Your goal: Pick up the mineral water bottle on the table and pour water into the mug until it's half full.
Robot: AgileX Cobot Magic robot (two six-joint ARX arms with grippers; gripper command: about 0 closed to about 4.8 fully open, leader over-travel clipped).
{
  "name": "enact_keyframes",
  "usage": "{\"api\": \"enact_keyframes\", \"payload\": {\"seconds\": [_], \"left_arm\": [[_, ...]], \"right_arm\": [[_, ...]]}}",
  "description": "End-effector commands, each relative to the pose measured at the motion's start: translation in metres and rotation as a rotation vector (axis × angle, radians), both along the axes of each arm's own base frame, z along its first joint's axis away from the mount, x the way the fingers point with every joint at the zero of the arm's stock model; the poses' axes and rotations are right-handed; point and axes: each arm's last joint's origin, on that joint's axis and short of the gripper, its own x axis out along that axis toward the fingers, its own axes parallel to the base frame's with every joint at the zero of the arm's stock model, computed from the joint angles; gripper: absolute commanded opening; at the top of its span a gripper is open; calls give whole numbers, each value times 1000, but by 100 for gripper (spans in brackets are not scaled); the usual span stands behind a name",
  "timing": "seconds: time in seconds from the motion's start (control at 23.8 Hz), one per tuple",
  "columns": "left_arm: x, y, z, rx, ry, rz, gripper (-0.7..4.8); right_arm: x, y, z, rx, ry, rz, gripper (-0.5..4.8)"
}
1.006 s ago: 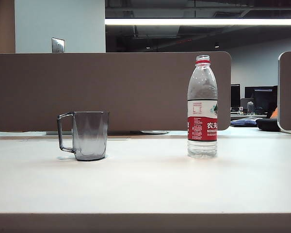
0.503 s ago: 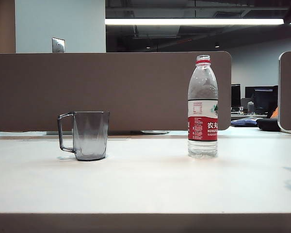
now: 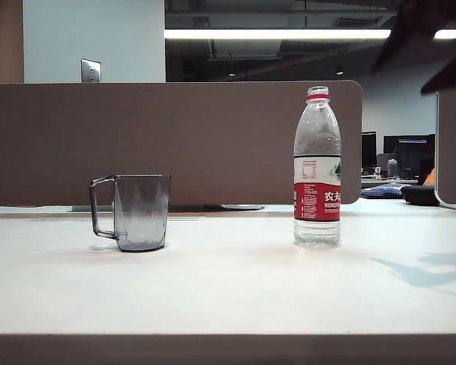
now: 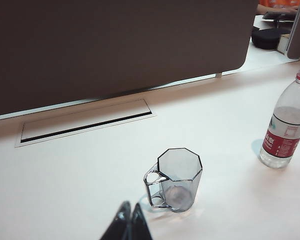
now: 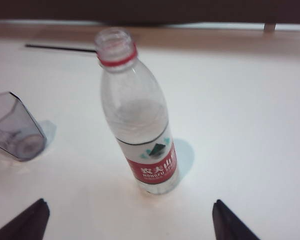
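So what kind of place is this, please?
Probably an open-plan office. A brown desk divider panel stands behind the white table, computer monitors show on desks beyond it, and a strip ceiling light hangs above.

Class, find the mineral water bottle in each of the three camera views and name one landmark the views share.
Exterior view: the mineral water bottle stands upright right of centre on the table.
Left wrist view: the bottle stands at the right edge, beyond the mug.
Right wrist view: the bottle fills the centre, between the open right gripper fingertips.
Shared landmark: the mug, in all three views; the left gripper is well away from it.
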Motion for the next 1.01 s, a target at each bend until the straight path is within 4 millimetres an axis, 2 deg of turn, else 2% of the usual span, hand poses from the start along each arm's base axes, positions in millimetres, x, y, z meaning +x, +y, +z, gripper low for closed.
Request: {"api": "enact_keyframes", "payload": {"seconds": [0.04,0.25,0.38,1.01], "left_arm": [[-1,-1,6,-2,-43,-16,-5],[-1,-1,7,-3,-56,-17,-5],[-1,-1,8,-4,-62,-17,-5],[-1,-1,8,-4,-62,-16,-5]], "right_arm": [[23,9,-11,17,-47,78,479],[47,22,-33,-28,-89,158,479],[61,27,-50,-43,-87,138,479],[76,30,-72,-44,-76,136,479]]}}
